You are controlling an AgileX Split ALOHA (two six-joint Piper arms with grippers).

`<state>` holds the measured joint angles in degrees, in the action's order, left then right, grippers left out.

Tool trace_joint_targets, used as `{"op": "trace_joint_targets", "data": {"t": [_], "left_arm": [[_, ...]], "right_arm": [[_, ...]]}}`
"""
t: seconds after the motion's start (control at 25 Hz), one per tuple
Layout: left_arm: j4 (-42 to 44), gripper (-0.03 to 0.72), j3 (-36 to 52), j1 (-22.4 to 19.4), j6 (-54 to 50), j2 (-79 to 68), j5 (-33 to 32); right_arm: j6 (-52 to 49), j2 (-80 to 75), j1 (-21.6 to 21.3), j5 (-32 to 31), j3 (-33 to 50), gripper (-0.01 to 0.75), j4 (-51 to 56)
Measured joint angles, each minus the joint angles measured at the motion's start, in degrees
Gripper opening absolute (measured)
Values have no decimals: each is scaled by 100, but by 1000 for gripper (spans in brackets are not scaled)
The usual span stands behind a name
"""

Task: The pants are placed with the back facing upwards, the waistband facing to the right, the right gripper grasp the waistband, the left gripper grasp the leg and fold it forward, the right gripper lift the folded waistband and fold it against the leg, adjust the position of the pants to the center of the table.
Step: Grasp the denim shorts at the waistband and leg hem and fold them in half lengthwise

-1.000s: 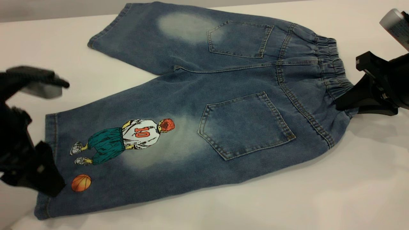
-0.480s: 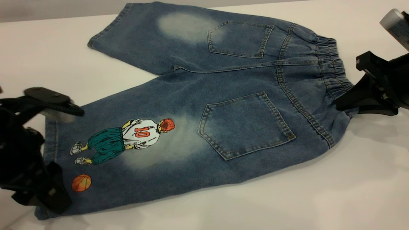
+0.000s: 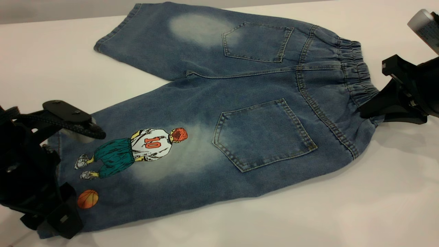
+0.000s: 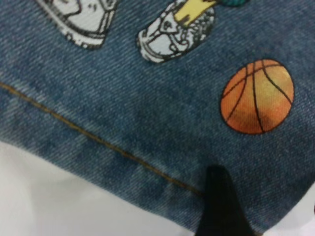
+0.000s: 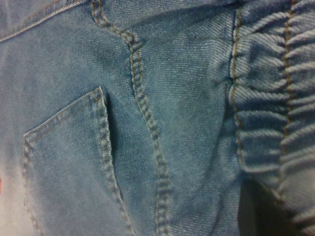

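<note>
The blue denim pants (image 3: pixel 260 85) lie flat on the white table (image 3: pixel 343 212), back pockets up. The gathered waistband (image 3: pixel 353 65) faces right. My right gripper (image 3: pixel 368 109) sits at the waistband's near corner, shut on it. In the right wrist view one dark finger (image 5: pixel 258 211) lies on top of the ruched waistband (image 5: pixel 275 98). The printed leg (image 3: pixel 164 178) points left, with the "10" player and an orange basketball (image 4: pixel 257 97). My left gripper (image 3: pixel 87 180) is open, straddling this leg's hem. One black finger (image 4: pixel 221 206) rests on the denim by the hem stitching.
The plain leg (image 3: pixel 154 44) with a faded patch reaches toward the table's far edge (image 3: pixel 51 19). A grey cylinder on the right arm (image 3: pixel 425 27) stands at the upper right. Bare white table runs along the front and right of the pants.
The left gripper has moved right and down, from off the hem to over the printed leg's end. The right gripper and the pants have stayed still.
</note>
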<state>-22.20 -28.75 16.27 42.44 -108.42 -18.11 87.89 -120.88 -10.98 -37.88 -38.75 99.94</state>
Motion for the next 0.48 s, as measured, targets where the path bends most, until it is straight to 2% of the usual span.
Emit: {"op": "trace_joint_targets", "data": {"t": [0.12,0.2,0.28,0.48], "left_arm": [[440,399,0,0,-442,-6,-5],[805,359,0,0,-754,-12,-22],[1123,295,0,0,-1007,-18,-28],[1543,69,5,0,-1324,-18,-183]], "right_arm": [[-6,0,0,-19,0,59,0],[-6,0,0,-38,0,62,0],[-6,0,0,-60,0,64,0],[0,21,0,-338,0,65,-5]]}}
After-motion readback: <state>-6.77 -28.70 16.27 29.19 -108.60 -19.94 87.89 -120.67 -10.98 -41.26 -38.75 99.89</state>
